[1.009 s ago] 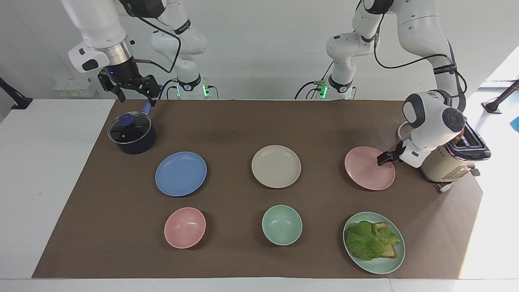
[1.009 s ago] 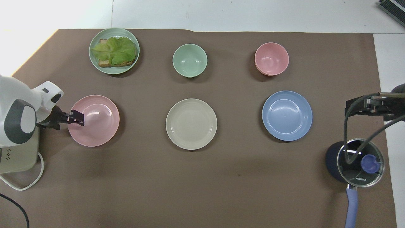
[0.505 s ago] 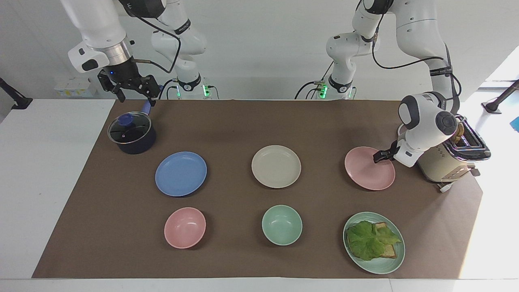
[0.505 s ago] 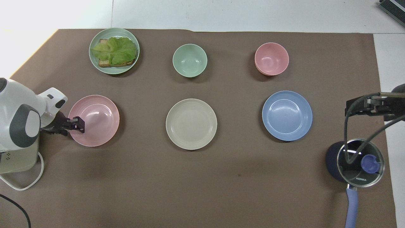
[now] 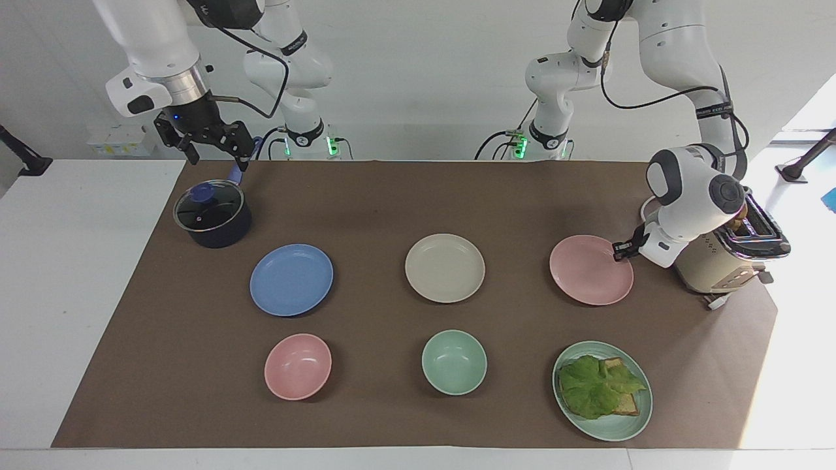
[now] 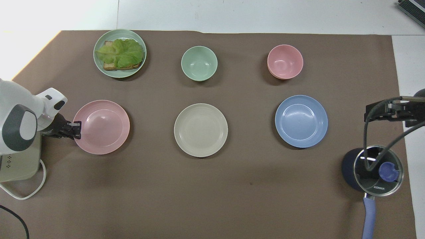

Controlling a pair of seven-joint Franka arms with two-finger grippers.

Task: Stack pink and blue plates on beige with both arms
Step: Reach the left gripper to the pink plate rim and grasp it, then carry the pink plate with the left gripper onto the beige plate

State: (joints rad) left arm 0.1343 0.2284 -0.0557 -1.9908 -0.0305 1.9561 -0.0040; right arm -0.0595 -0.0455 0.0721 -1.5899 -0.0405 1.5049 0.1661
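The pink plate lies toward the left arm's end of the table. My left gripper is shut on its rim, on the side next to the toaster. The beige plate sits in the middle of the mat. The blue plate rests toward the right arm's end. My right gripper hangs open in the air over the mat's edge by the pot, holding nothing.
A dark lidded pot with a blue handle stands under the right gripper. A beige toaster stands beside the left wrist. Farther from the robots are a pink bowl, a green bowl and a green plate with lettuce toast.
The left gripper drew back to the pink plate's rim and shut on it. The plate shifted slightly toward the beige plate. The right gripper barely moved.
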